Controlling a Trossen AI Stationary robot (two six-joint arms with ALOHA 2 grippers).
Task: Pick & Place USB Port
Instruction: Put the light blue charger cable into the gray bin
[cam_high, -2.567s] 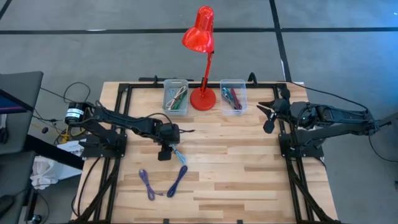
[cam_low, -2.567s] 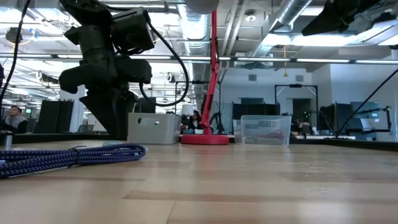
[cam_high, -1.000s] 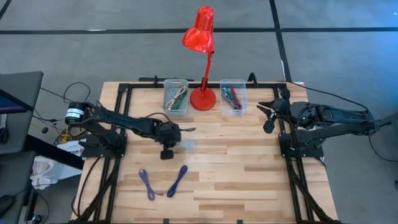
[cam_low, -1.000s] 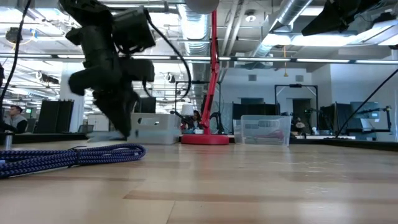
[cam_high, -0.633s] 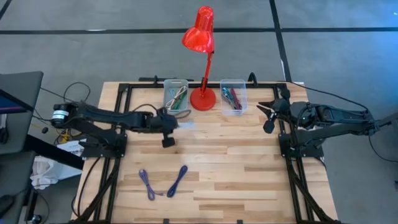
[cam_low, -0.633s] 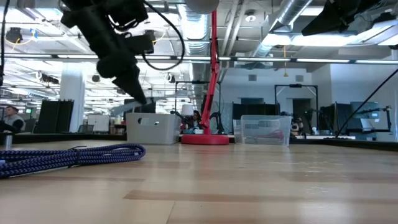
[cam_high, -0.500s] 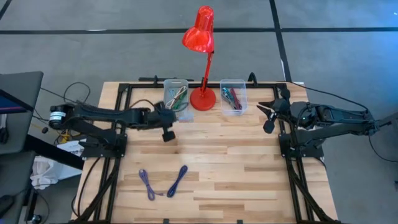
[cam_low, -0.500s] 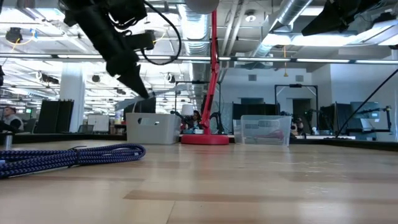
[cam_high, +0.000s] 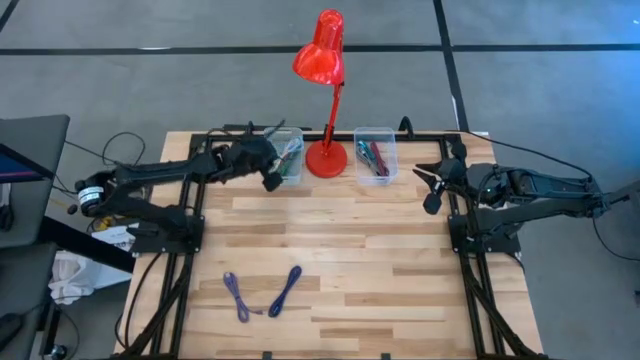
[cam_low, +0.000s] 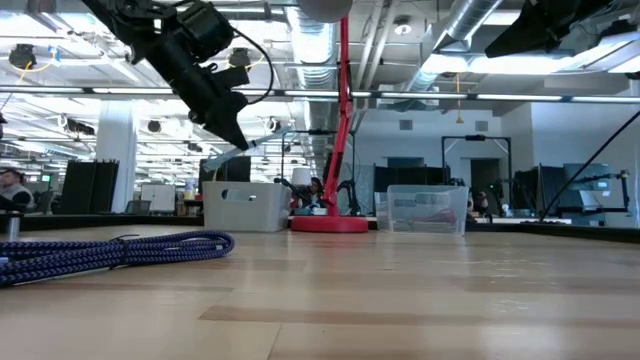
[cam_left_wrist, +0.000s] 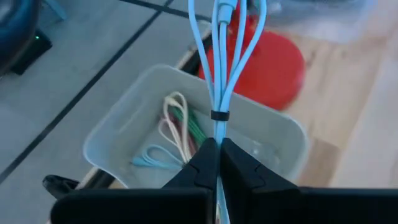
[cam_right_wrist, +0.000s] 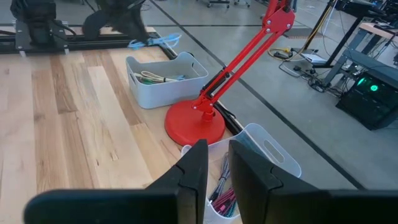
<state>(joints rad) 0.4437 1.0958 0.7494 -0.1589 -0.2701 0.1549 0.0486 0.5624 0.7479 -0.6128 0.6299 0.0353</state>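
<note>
My left end effector (cam_left_wrist: 217, 163) is closed on the light blue USB cable (cam_left_wrist: 219, 59), pinching the bundle just below its small black tie, so the loops stand out in front of my fingers. I hold it in the air over the left bin (cam_high: 284, 156), at the far edge of the worktop (cam_high: 380, 250). This bin is pale grey, and inside it I see several coiled cables: a cream one, a green one, a dark red one and a pale blue one. Just beside the bin stands the red lamp (cam_high: 324, 60), its round base touching the worktop between the two bins. The right bin (cam_high: 374, 155) is clear plastic and holds red and dark cables.

A few seconds ago my left end effector was low at the middle of the worktop, near the cable's former place; now it has risen and moved back to the left bin. The purple braided cable (cam_high: 262, 292) lies in the same place near the front edge.

My right end effector (cam_right_wrist: 214, 167) waits at the right side of the worktop, its fingers nearly together with only a thin gap and nothing between them. In the low view my left fingertips are small and dark, and the cable there is hard to make out.
</note>
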